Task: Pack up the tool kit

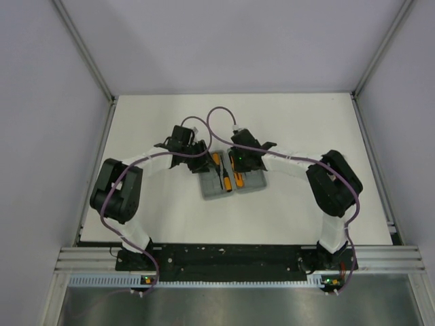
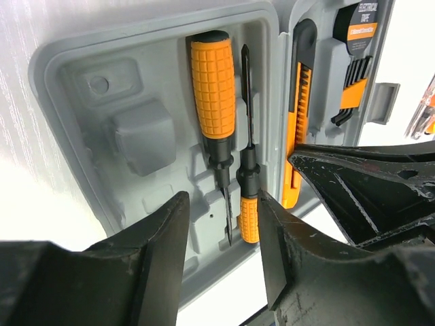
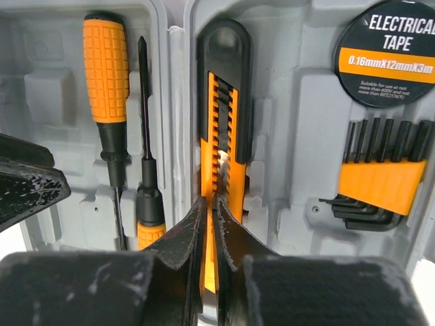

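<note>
We are looking at a pale grey case [image 3: 299, 136] lying on a white table [image 1: 156, 204]. The big screwdriver [image 3: 107, 68] is showing an orange handle moulded in a square grid, with a black collar. The small screwdriver [image 3: 148, 190] is showing black with an orange end. The knife [image 3: 224, 102] is showing black around a ridged orange slider. The tape roll [image 3: 391, 51] is carrying white lettering on black and an orange band. The hex keys [image 3: 380, 183] are showing black in an orange holder.
</note>
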